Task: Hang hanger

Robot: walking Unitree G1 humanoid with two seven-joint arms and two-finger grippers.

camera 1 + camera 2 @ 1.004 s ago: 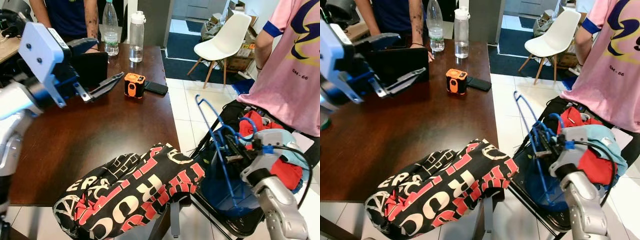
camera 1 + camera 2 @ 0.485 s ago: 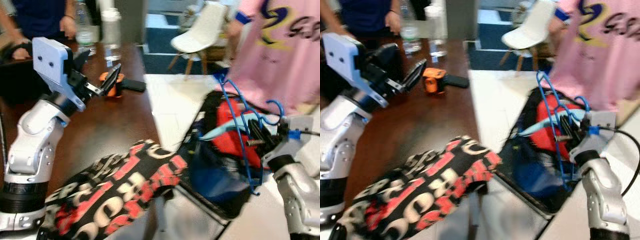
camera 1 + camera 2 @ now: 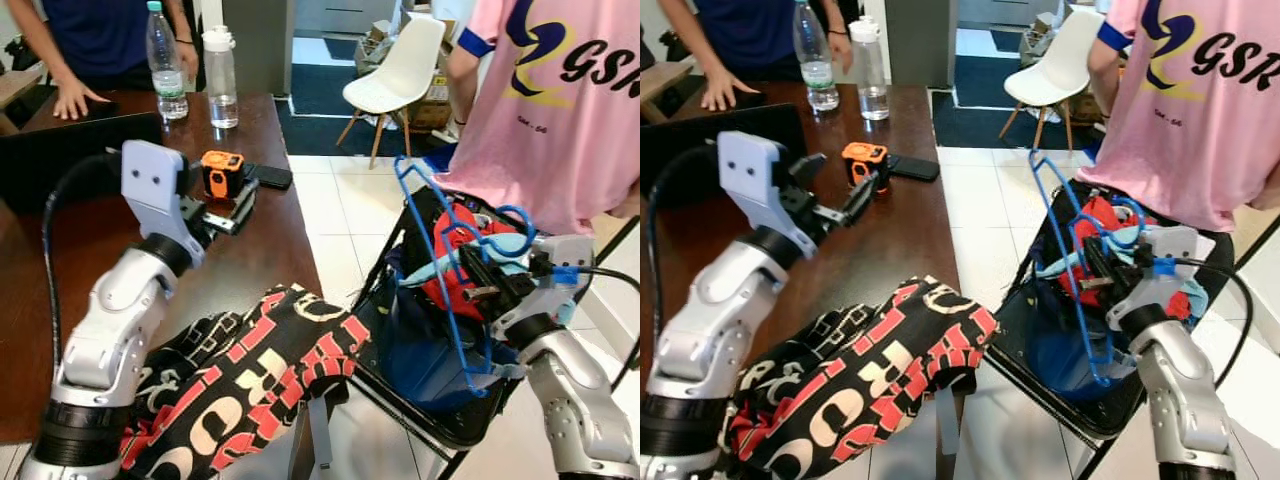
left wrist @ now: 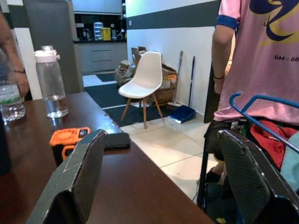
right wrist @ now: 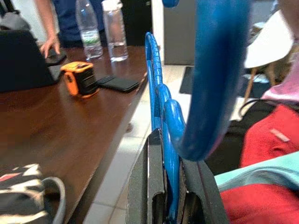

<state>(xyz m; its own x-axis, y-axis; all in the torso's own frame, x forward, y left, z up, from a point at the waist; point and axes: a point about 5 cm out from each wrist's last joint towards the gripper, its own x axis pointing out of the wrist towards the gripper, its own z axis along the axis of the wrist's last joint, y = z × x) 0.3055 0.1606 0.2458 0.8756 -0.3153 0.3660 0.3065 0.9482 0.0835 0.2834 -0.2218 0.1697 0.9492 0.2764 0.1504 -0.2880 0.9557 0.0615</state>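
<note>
Right hand [image 3: 478, 279] clamped around blue hanger [image 3: 432, 270]; left hand [image 3: 228, 208] spread, empty.

A dark wooden table [image 3: 250, 235] is the landmark. On it near its far end stand a clear bottle [image 3: 166, 62] and a white-capped bottle [image 3: 221, 65], side by side. Nearer, an orange device [image 3: 222, 173] sits touching a black phone [image 3: 268, 176]. A laptop [image 3: 60, 150] stands at its left side. A black, red and white printed cloth [image 3: 250, 375] drapes over its near corner. Beyond the table's far right stands a white chair [image 3: 400, 75]. Right of the table, a black chair [image 3: 440, 420] holds red and teal clothes [image 3: 465, 240], beside a person in a pink shirt [image 3: 560, 110].
</note>
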